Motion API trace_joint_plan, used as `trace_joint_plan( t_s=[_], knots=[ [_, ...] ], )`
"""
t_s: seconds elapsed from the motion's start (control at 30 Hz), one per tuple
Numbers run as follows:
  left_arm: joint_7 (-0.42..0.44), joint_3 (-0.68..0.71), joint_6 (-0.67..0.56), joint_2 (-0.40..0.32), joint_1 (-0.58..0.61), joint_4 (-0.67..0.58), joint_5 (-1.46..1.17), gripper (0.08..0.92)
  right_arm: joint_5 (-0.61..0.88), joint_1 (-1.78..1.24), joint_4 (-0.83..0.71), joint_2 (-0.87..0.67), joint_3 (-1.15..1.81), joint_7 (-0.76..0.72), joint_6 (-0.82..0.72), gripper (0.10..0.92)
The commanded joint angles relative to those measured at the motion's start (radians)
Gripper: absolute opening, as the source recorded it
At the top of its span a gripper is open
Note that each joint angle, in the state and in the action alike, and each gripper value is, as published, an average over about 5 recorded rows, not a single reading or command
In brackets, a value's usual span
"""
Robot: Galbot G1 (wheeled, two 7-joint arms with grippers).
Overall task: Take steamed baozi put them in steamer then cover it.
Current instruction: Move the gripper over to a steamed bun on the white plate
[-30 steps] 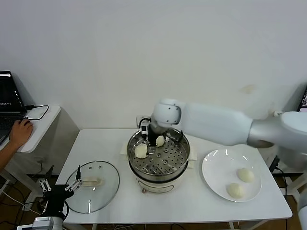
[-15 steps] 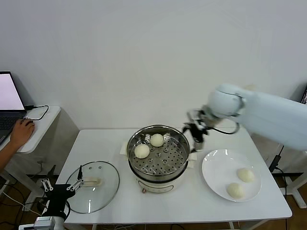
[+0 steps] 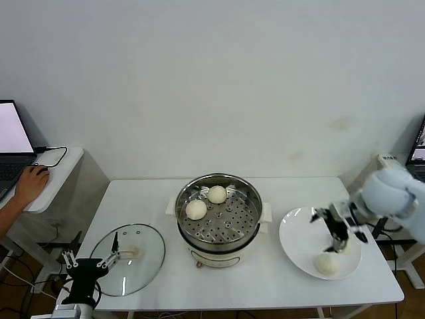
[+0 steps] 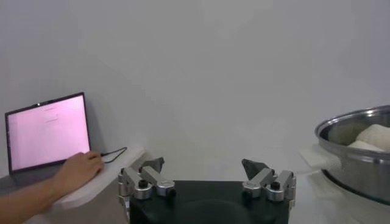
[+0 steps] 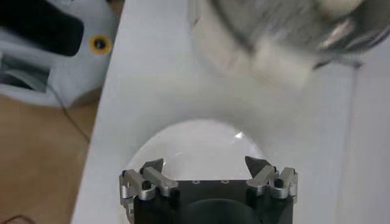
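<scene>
The steel steamer (image 3: 246, 224) stands mid-table with two baozi on its perforated tray, one at the front left (image 3: 195, 209) and one at the back (image 3: 217, 194). On the white plate (image 3: 300, 240) lies another baozi (image 3: 326, 264). My right gripper (image 3: 337, 240) hangs open well above the plate, behind that bun, and it covers whatever lies under it. In the right wrist view the right gripper (image 5: 204, 164) holds nothing over the plate (image 5: 201, 143). The glass cover (image 3: 143, 242) lies flat at the front left. My left gripper (image 3: 89, 260) waits open by its left edge.
A side table on the left holds a laptop (image 4: 47, 131), with a person's hand (image 3: 28, 183) resting on it. The steamer's rim (image 4: 356, 125) shows in the left wrist view. The wall is close behind the table. A monitor edge (image 3: 420, 143) stands at far right.
My right arm has swung from inside the steamer, where it left the back baozi, rightward and down over the plate. The left arm has barely moved.
</scene>
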Motion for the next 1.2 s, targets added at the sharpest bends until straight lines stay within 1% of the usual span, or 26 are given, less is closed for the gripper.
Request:
trace_joint_plan(
  t_s=[0.03, 0.27, 0.57, 0.93, 1.07, 1.2],
  knots=[
    [-0.001, 0.000, -0.002, -0.005, 0.012, 0.000, 0.006, 0.823, -0.171, -0.337, -0.027, -0.092, 0.198, 0.015, 0.052, 0.822],
    [-0.001, -0.007, -0.002, -0.007, 0.011, 0.008, 0.006, 0.823, -0.197, -0.368, -0.115, 0.009, 0.205, 0.038, 0.045, 0.823],
    [0.000, -0.012, -0.001, -0.007, 0.004, 0.023, 0.007, 0.823, -0.212, -0.391, -0.181, 0.116, 0.213, 0.057, 0.027, 0.823],
    [-0.001, -0.012, -0.001, -0.007, -0.003, 0.039, 0.006, 0.823, -0.225, -0.404, -0.224, 0.152, 0.216, 0.058, 0.012, 0.822],
    [-0.001, -0.011, -0.001, -0.008, -0.004, 0.040, 0.006, 0.823, -0.222, -0.406, -0.230, 0.155, 0.216, 0.054, 0.005, 0.800],
    [-0.001, -0.011, -0.001, -0.008, -0.004, 0.040, 0.006, 0.823, -0.218, -0.406, -0.234, 0.158, 0.216, 0.052, 0.000, 0.750]
  ],
)
